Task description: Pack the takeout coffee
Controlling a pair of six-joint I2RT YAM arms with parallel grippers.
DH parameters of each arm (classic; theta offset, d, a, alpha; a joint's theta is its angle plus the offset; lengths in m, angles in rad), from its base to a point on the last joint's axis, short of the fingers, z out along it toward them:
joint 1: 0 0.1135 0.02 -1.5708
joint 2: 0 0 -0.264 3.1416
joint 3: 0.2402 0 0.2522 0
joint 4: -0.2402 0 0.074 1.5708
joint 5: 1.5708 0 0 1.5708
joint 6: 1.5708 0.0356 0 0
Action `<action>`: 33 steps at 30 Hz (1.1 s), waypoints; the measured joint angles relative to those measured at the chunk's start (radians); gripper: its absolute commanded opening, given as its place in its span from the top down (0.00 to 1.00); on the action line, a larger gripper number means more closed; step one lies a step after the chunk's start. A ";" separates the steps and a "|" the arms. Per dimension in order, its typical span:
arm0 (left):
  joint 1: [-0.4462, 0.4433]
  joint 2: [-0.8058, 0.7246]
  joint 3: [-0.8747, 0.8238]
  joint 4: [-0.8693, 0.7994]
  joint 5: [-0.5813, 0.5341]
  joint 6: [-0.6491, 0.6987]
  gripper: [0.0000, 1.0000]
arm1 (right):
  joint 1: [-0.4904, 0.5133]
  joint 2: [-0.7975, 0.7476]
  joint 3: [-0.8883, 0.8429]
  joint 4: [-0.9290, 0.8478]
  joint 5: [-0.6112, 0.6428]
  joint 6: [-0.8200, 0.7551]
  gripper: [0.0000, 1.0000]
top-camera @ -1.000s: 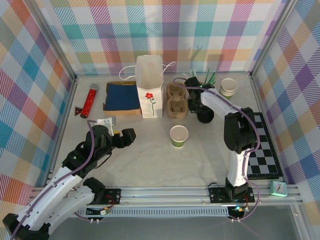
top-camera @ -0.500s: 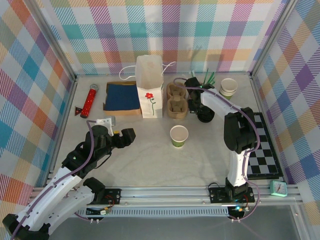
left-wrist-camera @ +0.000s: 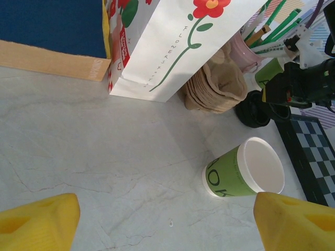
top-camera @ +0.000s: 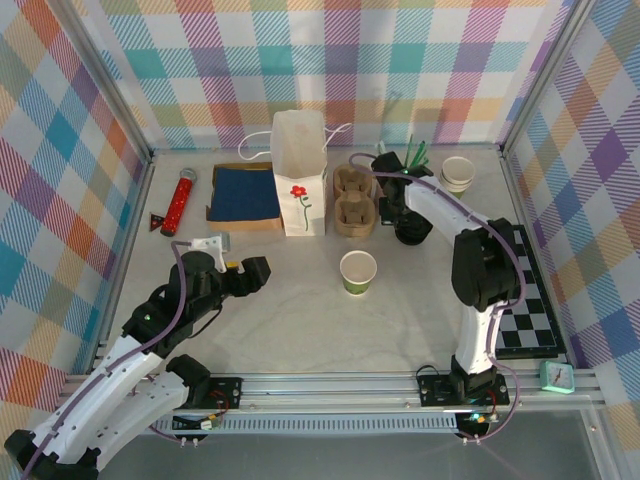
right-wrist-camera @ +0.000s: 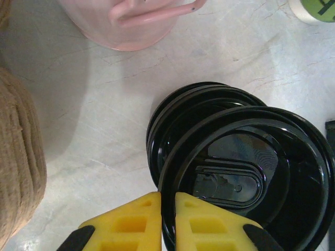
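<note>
The cup stands upright on the table at the centre of the top view, its mouth open and the white inside showing, well apart from both claws. Above and to the left of it stands the white bag, with the brown carrier just to the bag's right. The right claw is at the upper right of the centre in the top view, down over a stack of black lids just right of the carrier. In the right wrist view its two yellow fingers are pinched nearly together on the near rim of the top lid, which sits shifted to the right of the stack beneath it; a pink mug stands at the top of that frame. The left claw is straight left of the cup in the top view, its jaws spread wide with nothing between them, the yellow tips at the two bottom corners of the left wrist view and the cup at the lower right of that frame.
</note>
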 measured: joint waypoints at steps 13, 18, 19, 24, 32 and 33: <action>0.000 -0.010 0.000 -0.018 -0.010 0.004 0.14 | 0.000 -0.074 0.001 -0.064 -0.008 0.000 0.88; 0.000 -0.010 0.000 -0.018 -0.010 0.007 0.14 | 0.002 -0.158 0.002 -0.089 -0.035 -0.001 0.87; 0.000 -0.010 0.000 -0.019 -0.010 0.007 0.14 | 0.002 -0.180 0.003 -0.096 -0.049 -0.001 0.87; 0.000 -0.010 0.000 -0.018 -0.010 0.007 0.14 | 0.002 -0.303 0.004 -0.121 -0.142 -0.001 0.86; 0.000 -0.006 0.009 -0.018 -0.003 0.007 0.14 | 0.002 -0.503 0.034 -0.136 -0.356 -0.001 0.84; 0.000 -0.003 0.012 -0.017 0.002 0.007 0.14 | 0.002 -0.523 0.037 -0.133 -0.393 0.000 0.84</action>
